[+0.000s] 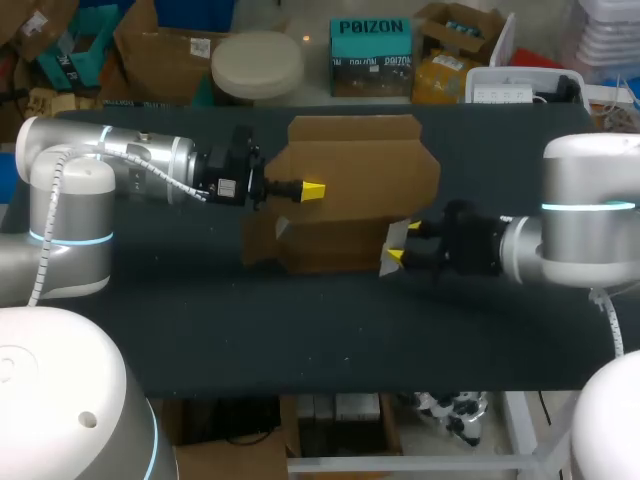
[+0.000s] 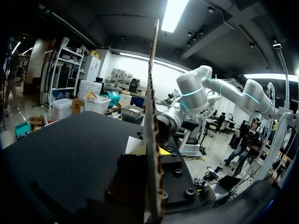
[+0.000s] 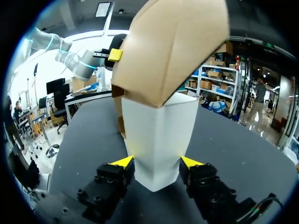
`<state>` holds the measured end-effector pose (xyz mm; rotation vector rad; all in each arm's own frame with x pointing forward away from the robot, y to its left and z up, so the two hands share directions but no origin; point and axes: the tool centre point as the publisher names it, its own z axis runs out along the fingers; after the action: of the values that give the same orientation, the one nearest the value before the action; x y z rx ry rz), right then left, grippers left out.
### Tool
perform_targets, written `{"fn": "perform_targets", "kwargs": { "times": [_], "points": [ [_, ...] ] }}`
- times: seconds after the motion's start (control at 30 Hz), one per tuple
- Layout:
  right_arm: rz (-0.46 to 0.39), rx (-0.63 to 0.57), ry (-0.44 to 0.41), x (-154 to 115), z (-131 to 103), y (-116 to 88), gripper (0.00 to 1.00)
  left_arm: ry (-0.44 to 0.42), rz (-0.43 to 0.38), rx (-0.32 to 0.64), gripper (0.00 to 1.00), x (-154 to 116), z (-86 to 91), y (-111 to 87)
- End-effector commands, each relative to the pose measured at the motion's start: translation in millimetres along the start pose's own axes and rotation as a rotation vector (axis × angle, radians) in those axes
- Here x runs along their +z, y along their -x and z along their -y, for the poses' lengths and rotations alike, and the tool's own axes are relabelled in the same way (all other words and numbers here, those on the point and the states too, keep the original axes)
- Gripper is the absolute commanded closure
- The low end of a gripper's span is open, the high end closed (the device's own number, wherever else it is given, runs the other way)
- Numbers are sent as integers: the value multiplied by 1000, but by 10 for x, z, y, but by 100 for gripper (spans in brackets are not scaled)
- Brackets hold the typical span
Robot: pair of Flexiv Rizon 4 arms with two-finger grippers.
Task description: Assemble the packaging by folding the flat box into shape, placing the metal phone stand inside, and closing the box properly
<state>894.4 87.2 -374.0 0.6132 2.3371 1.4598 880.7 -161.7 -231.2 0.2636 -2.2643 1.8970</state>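
A table (image 1: 330, 330) with a matte black top runs nearly the full width of the frame, with a pale frame showing beneath its near edge at the lower right. A few pale specks dot the dark surface. A brown cardboard box (image 1: 350, 190) stands over its far half, upper middle of the frame; whether it rests on the top cannot be told.
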Motion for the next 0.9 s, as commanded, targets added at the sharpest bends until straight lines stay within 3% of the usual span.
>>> {"fn": "perform_targets", "kwargs": {
  "times": [0.03,0.9],
  "points": [
    [68,19,10,95,-9,-25,37,3,-4,-1,100,28,-37,11],
    [290,181,16,125,60,67,51,3,-4,-1,100,28,-37,11]
  ]
}}
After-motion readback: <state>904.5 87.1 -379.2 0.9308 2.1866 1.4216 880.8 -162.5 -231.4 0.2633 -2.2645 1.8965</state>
